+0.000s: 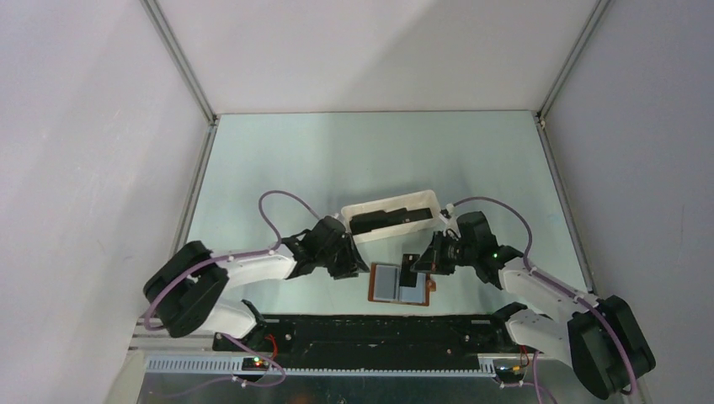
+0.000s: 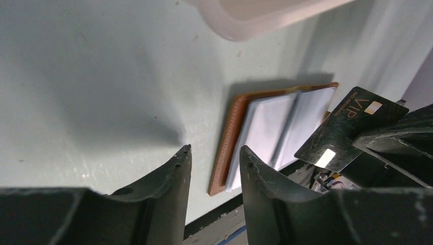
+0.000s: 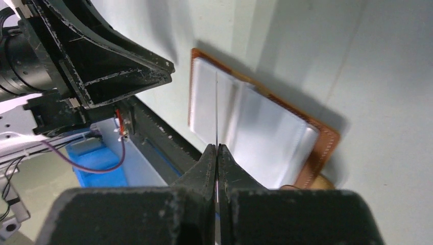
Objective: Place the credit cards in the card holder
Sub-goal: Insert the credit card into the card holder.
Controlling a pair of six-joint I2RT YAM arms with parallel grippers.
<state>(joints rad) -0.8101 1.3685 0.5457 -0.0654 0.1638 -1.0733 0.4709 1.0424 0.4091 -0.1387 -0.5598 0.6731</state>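
Observation:
The brown card holder [image 1: 389, 284] lies open on the table, pale grey-blue pockets up; it also shows in the left wrist view [image 2: 270, 127] and the right wrist view [image 3: 265, 122]. My right gripper [image 1: 421, 263] [image 3: 217, 148] is shut on one black credit card [image 1: 410, 273] [image 2: 350, 125], seen edge-on in the right wrist view [image 3: 217, 112], held tilted, broad face up, over the holder's pockets. My left gripper [image 1: 358, 269] [image 2: 214, 149] is open and empty, just beside the holder's left edge. More dark cards [image 1: 391, 220] lie in the white tray.
The white oblong tray [image 1: 425, 200] stands just behind the holder, its rim near both grippers; it also shows in the left wrist view [image 2: 260, 15]. The black base rail [image 1: 370, 330] runs along the near table edge close to the holder.

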